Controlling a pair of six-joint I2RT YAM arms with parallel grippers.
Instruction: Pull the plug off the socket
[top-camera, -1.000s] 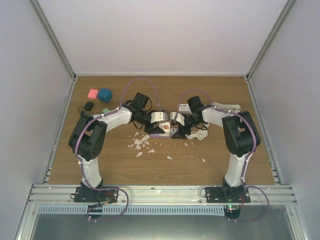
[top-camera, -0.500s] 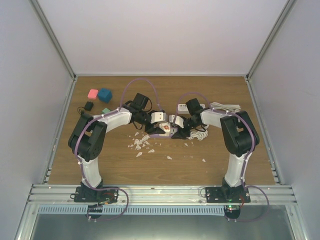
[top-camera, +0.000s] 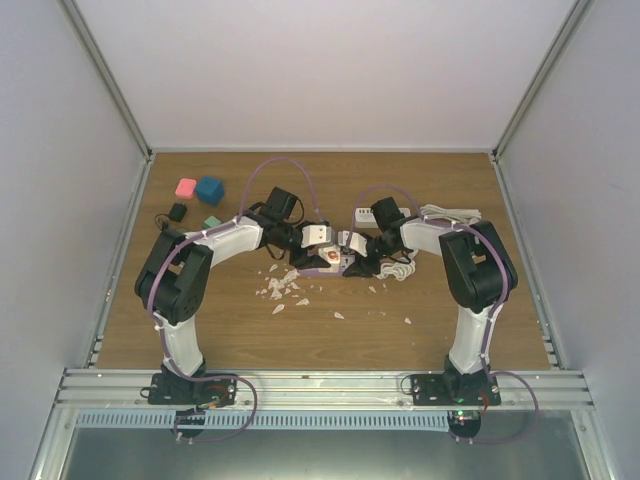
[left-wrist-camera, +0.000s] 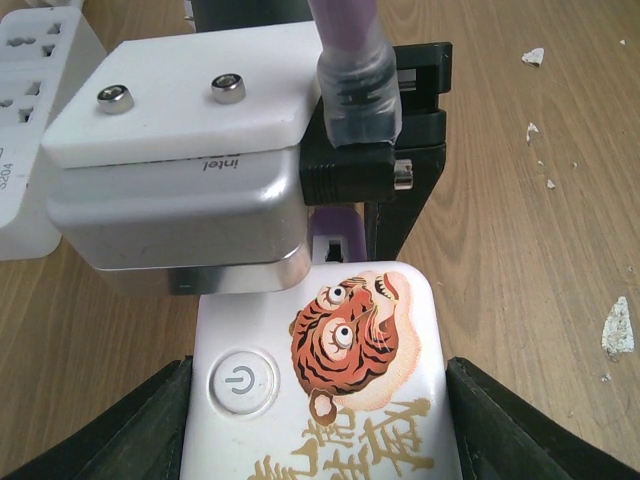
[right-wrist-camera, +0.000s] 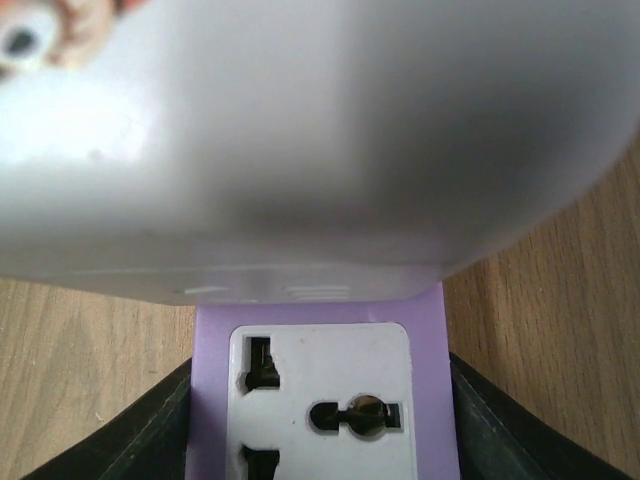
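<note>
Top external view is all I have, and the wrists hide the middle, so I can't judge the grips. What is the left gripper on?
Observer: In the left wrist view, the left gripper straddles a white unit with a tiger sticker. Its fingers seem to press on both sides.
Operator: And the right one?
Observer: In the right wrist view, the right gripper flanks a purple socket block. The white outlet face between its fingers has no plug in it.
Operator: Are the two parts apart?
Observer: Cannot tell. The white unit overhangs that face, too blurred to show a join.
</note>
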